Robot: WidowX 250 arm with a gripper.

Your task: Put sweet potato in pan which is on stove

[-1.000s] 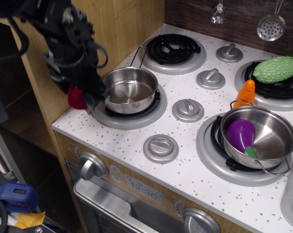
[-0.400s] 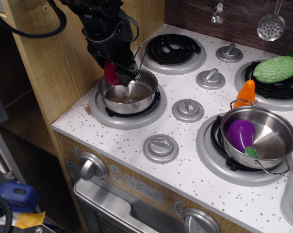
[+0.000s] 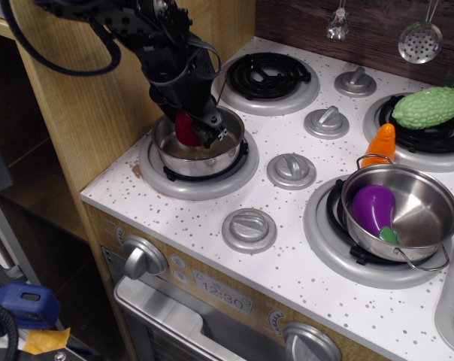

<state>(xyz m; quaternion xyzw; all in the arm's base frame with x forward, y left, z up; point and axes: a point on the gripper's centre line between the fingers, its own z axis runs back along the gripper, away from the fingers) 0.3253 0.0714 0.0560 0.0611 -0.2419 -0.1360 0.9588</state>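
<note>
The dark red sweet potato (image 3: 185, 129) is held inside the small steel pan (image 3: 228, 154), which stands on the front left burner of the white speckled stove (image 3: 212, 218). My black gripper (image 3: 197, 129) reaches down into the pan from the upper left and is shut on the sweet potato. Its fingers cover much of the sweet potato. I cannot tell whether the sweet potato touches the pan's bottom.
A wider steel pot (image 3: 419, 207) with a purple eggplant (image 3: 373, 208) sits on the front right burner. An orange carrot toy (image 3: 382, 144) and a green bumpy vegetable (image 3: 428, 107) lie at the back right. Grey knobs (image 3: 291, 170) stand mid-stove. A wooden wall (image 3: 99, 98) rises at the left.
My gripper carried the sweet potato from beside the pan's left edge up over the rim and has lowered it into the pan.
</note>
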